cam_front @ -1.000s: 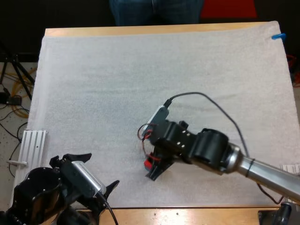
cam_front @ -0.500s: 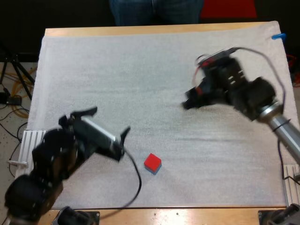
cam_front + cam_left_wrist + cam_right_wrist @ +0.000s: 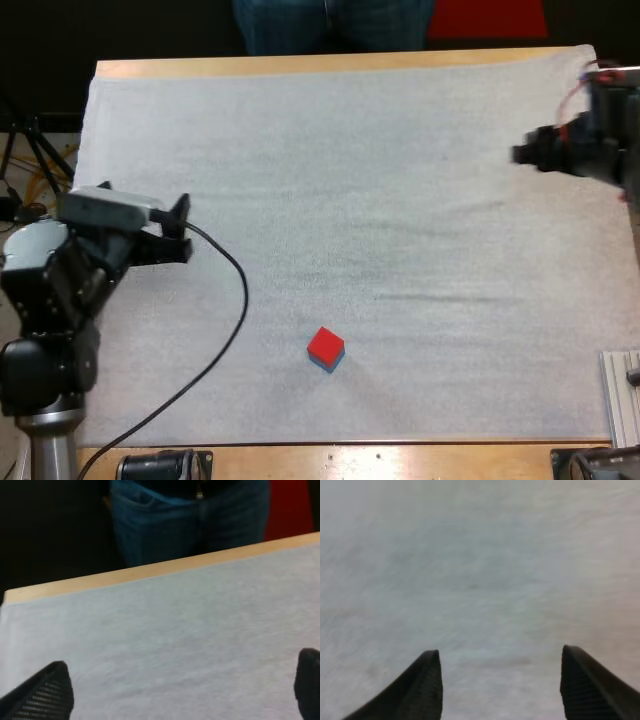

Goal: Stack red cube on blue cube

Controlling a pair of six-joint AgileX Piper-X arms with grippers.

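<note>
Red cube [image 3: 326, 345]: atop blue cube [image 3: 331, 363], near mat's [image 3: 400, 200] front edge, unmoved.
Left gripper [image 3: 180, 228]: spread, empty; pulled back to mat's left edge.
Right gripper [image 3: 527, 155]: spread, empty; withdrawn toward far right corner.

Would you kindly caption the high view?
Red cube atop blue cube; left gripper and right gripper open, well clear.

Stacked and turned a bit: red cube [image 3: 325, 344] on blue cube [image 3: 330, 363] - close to the mat's [image 3: 400, 200] near edge, about midway along.
</note>
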